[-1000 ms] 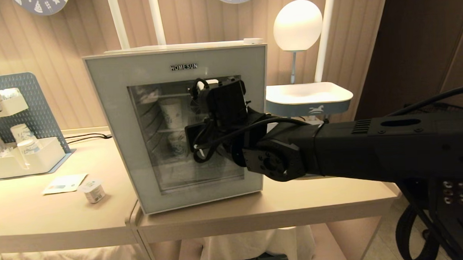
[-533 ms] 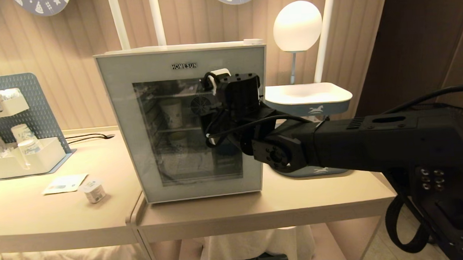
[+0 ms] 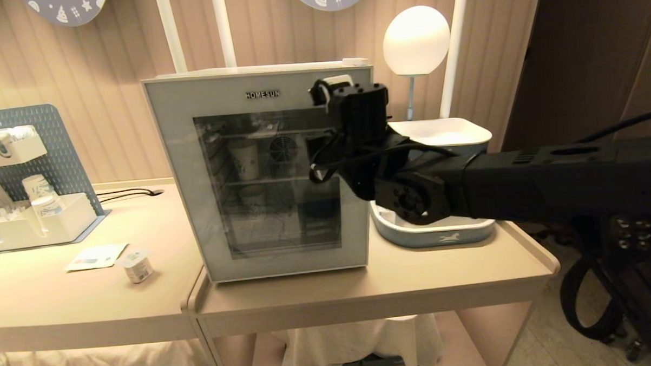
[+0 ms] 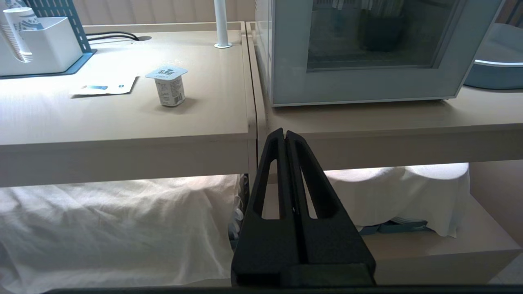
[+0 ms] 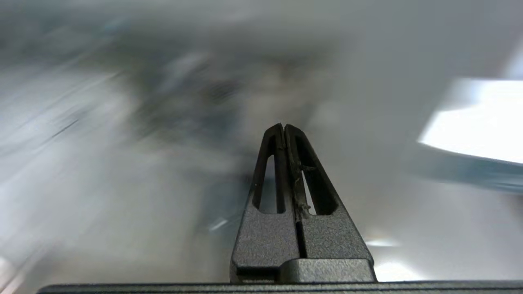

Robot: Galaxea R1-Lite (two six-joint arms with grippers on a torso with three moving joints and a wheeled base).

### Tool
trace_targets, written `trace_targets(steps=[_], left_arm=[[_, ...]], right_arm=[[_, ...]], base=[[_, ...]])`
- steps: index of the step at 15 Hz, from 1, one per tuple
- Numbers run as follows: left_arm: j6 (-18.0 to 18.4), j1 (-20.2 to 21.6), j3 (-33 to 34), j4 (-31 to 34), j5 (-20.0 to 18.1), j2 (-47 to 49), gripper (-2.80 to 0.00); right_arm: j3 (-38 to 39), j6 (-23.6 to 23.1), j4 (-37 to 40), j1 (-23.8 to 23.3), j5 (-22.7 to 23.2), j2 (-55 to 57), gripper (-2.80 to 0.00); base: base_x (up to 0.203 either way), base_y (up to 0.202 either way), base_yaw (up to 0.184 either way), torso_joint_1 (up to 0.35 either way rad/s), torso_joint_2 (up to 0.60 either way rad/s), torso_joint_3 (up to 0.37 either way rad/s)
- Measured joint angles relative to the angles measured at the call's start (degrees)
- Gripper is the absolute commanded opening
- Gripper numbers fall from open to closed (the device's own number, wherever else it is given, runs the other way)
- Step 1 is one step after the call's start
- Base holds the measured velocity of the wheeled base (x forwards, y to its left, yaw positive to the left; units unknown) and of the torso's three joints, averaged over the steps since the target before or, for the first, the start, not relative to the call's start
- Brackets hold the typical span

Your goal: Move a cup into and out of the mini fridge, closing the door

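Head view shows the counter (image 3: 318,297) carrying the fridge (image 3: 260,169), which stands just left of a pale tray (image 3: 435,236) with a lit globe lamp (image 3: 416,39) behind it. Its door (image 3: 181,172) lies flush against the cabinet, so the closing looks done or all but done. Through the dark glass I can make out wire shelves with paper cups on them, but no squat tub. The right arm reaches in from the right, wrist raised in front of the door's upper right corner. Its gripper (image 5: 284,128) has its fingers pressed together and empty, pointing at the door's face; whether the tips touch the panel I cannot tell, as the right wrist view is smeared.

On the neighbouring counter to the left, a white organiser (image 3: 32,223) holds paper cups, and a flat card (image 3: 96,256) lies near it. The cup (image 3: 137,265) stands upright just beside that card, well apart from the fridge, foil lid sealed.

The left gripper (image 4: 284,134) hangs parked below the counter edge, fingers together, holding nothing.

With the cup outside and the door closed, my reading is that little remains beyond withdrawing the right arm.
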State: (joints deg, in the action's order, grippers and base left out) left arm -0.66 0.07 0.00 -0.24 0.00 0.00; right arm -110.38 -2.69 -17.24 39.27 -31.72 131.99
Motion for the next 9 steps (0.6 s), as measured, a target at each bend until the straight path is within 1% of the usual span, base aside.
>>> trace_targets(steps=[2, 4, 6, 9], left_arm=[[0.0, 0.0, 0.0, -0.01, 0.0, 0.0, -2.8], [0.0, -0.06, 0.0, 0.02, 0.02, 0.0, -2.8], [0.0, 0.05, 0.0, 0.0, -0.04, 0.0, -2.8], [-0.05, 0.04, 0.0, 0.0, 0.01, 0.0, -2.8]], right_arm=[[3.22, -1.21, -0.48, -2.67, -7.27, -5.5, -2.8], [10.01, -1.71, -0.86, -6.35, -11.77, -14.15, -2.8], [18.12, -1.99, -1.01, -10.32, -13.04, -25.5, -2.8], [31.94, -3.15, -0.95, -19.93, -14.51, -47.06, -2.8]], base=[[0.0, 0.0, 0.0, 0.0, 0.0, 0.0], [0.0, 0.0, 0.0, 0.019, 0.01, -0.01], [0.0, 0.0, 0.0, 0.0, 0.0, 0.0], [0.0, 0.0, 0.0, 0.0, 0.0, 0.0]])
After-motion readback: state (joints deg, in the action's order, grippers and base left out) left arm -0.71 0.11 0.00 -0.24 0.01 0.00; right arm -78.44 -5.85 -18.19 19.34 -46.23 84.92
